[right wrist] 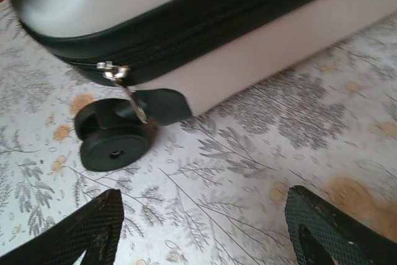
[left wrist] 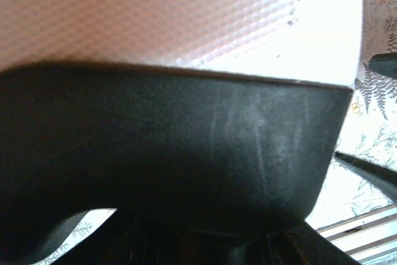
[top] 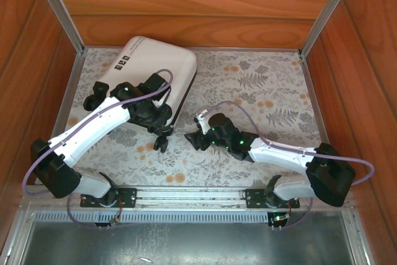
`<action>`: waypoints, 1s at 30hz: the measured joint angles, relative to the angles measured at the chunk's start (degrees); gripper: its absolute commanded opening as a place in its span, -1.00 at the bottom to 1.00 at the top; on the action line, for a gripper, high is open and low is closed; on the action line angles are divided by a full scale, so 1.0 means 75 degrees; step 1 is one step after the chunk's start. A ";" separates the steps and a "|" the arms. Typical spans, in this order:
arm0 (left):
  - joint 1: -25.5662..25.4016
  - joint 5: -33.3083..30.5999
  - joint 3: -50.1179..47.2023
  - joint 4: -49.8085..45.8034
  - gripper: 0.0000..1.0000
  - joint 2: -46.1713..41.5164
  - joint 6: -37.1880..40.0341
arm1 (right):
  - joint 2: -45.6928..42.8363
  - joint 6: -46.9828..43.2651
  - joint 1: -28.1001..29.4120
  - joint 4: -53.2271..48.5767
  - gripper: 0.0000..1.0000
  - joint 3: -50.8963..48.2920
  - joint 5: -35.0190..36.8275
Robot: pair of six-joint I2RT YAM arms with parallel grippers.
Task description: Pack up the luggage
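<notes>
The luggage [top: 155,66] lies flat and closed at the back left of the table, a small white hard-shell case with black trim. My left gripper [top: 155,113] sits at its near right edge. In the left wrist view the white textured shell [left wrist: 186,10] and a broad black part of the case [left wrist: 186,147] crowd the camera, and they hide the jaws. My right gripper [top: 193,136] hovers low over the cloth just right of the case's corner, open and empty [right wrist: 205,237]. Ahead of it are a black wheel [right wrist: 115,144] and a silver zipper pull [right wrist: 121,82].
The floral tablecloth [top: 260,97] covers the table. Wooden walls and aluminium posts [top: 62,10] box it in on three sides. A metal rail [top: 192,198] runs along the near edge between the arm bases. A second wheel [top: 93,97] sticks out at the case's left.
</notes>
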 measured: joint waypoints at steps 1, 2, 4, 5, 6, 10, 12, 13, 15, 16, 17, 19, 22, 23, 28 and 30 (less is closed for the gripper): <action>0.0000 -0.0006 0.0000 0.0000 -1.00 -0.0012 -0.0006 | 0.0172 -0.0111 0.0114 0.0251 0.52 0.0000 -0.0058; 0.0000 -0.0015 0.0000 0.0000 -1.00 -0.0020 -0.0017 | 0.0347 -0.0224 0.0221 0.0484 0.54 0.0000 -0.0108; -0.0009 -0.0032 0.0000 0.0000 -1.00 -0.0032 -0.0029 | 0.0726 -0.0478 0.0423 0.0941 0.57 0.0000 -0.0216; -0.0012 -0.0044 0.0000 0.0003 -1.00 -0.0041 -0.0029 | 0.0921 -0.0612 0.0498 0.1172 0.58 0.0003 -0.0256; -0.0012 -0.0050 0.0000 0.0000 -1.00 -0.0047 -0.0029 | 0.1064 -0.0708 0.0545 0.1341 0.58 0.0006 -0.0280; -0.0012 -0.0061 0.0000 0.0000 -1.00 -0.0087 -0.0029 | 0.1574 -0.1064 0.0609 0.2069 0.56 0.0009 -0.0291; -0.0012 -0.0076 0.0000 0.0000 -1.00 -0.0105 -0.0029 | 0.1708 -0.1183 0.0609 0.2390 0.54 0.0009 -0.0239; -0.0012 -0.0087 0.0000 0.0000 -1.00 -0.0122 -0.0029 | 0.1769 -0.1230 0.0609 0.2553 0.53 0.0009 -0.0204; -0.0012 -0.0122 0.0000 0.0000 -1.00 -0.0175 -0.0026 | 0.1880 -0.1329 0.0609 0.2830 0.48 0.0009 -0.0160; -0.0012 -0.0143 0.0000 -0.0003 -1.00 -0.0189 -0.0026 | 0.1944 -0.1370 0.0609 0.2952 0.45 0.0009 -0.0128; -0.0012 -0.0152 -0.0003 -0.0003 -1.00 -0.0198 -0.0026 | 0.1993 -0.1393 0.0609 0.3054 0.41 0.0009 -0.0111; -0.0012 -0.0184 0.0000 -0.0006 -1.00 -0.0216 -0.0026 | 0.2101 -0.1451 0.0609 0.3214 0.34 0.0015 -0.0087; -0.0012 -0.0201 -0.0003 -0.0006 -1.00 -0.0245 -0.0023 | 0.2180 -0.1518 0.0609 0.3366 0.23 0.0015 -0.0067; -0.0012 -0.0210 -0.0003 -0.0006 -1.00 -0.0259 -0.0023 | 0.2189 -0.1530 0.0606 0.3416 0.18 0.0015 -0.0070; -0.0012 -0.0195 -0.0003 -0.0090 -1.00 -0.0329 -0.0029 | 0.2194 -0.1600 0.0577 0.3672 0.09 0.0017 -0.0032; -0.0012 -0.0195 -0.0003 -0.0119 -1.00 -0.0353 -0.0029 | 0.2194 -0.1606 0.0542 0.3742 0.05 0.0017 -0.0012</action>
